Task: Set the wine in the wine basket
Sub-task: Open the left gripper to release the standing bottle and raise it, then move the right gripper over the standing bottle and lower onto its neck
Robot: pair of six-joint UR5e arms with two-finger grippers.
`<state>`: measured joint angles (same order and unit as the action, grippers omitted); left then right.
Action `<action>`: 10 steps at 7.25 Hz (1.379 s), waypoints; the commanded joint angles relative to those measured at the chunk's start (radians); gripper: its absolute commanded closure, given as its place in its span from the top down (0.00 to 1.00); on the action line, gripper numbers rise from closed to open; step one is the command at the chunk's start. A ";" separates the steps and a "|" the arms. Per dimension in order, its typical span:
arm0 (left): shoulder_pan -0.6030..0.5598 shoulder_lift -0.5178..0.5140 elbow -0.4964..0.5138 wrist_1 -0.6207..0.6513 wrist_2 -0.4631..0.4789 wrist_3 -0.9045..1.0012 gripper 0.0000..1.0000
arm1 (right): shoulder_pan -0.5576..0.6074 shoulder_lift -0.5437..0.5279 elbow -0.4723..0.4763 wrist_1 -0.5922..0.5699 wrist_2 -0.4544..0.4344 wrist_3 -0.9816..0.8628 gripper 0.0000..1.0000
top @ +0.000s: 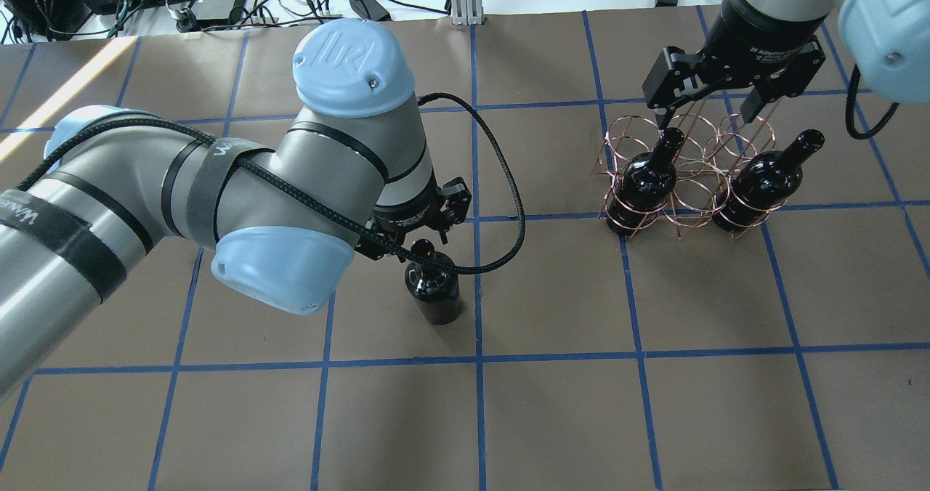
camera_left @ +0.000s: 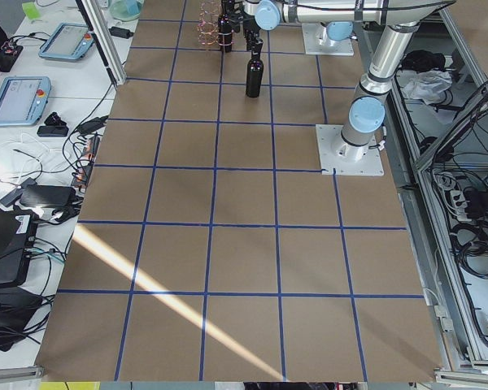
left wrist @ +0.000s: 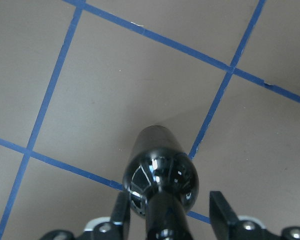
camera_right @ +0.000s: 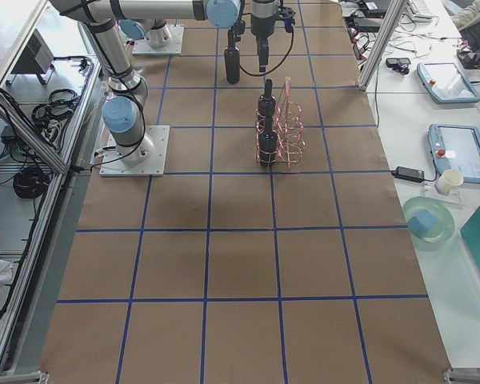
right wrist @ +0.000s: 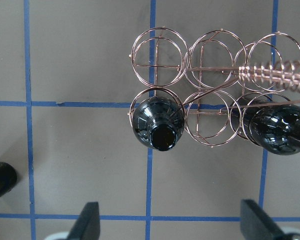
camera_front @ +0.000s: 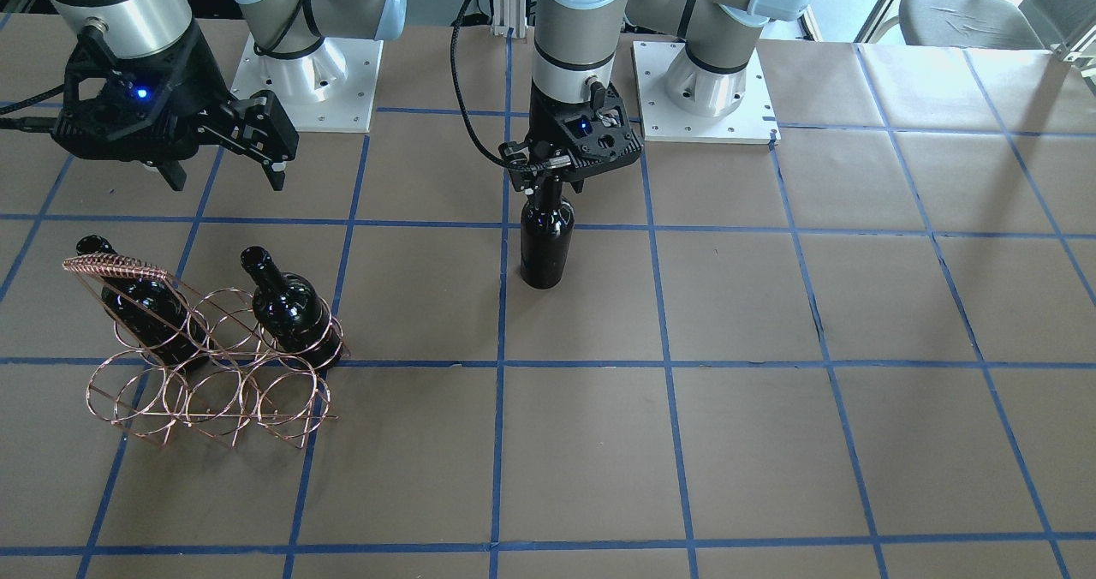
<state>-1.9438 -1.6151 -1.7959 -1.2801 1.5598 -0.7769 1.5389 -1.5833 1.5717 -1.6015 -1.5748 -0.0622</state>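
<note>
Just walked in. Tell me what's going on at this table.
The left arm's pincer straddles the neck of a glossy black glass wine bottle standing upright on the brown gridded table, its fingers opening to release it. The copper-coloured wire basket already holds two matching bottles in the end rings of the row nearer the robot; the other four rings are empty. The right pincer hangs open above the basket, holding nothing.
</note>
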 commanded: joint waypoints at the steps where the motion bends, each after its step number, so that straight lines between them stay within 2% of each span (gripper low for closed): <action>1: 0.022 0.012 0.030 -0.004 0.011 0.027 1.00 | 0.007 0.002 -0.001 0.000 0.002 -0.001 1.00; 2: 0.076 0.021 0.080 -0.052 0.012 0.104 1.00 | 0.010 -0.003 0.001 0.003 0.004 0.005 1.00; 4: 0.245 0.059 0.183 -0.267 0.012 0.320 1.00 | 0.030 -0.004 0.001 0.000 0.005 0.028 1.00; 5: 0.299 0.078 0.228 -0.348 0.014 0.441 0.93 | 0.074 0.003 -0.001 -0.014 0.004 0.088 1.00; 6: 0.345 0.102 0.248 -0.404 0.026 0.529 0.94 | 0.113 0.005 0.001 -0.020 0.005 0.149 1.00; 8: 0.370 0.116 0.256 -0.380 0.026 0.656 1.00 | 0.226 0.028 0.001 -0.049 -0.001 0.313 1.00; 10: 0.410 0.116 0.259 -0.383 0.022 0.828 1.00 | 0.356 0.060 0.001 -0.093 0.002 0.468 1.00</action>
<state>-1.5579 -1.5008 -1.5410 -1.6632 1.5853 -0.0431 1.8119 -1.5412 1.5723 -1.6608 -1.5760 0.3094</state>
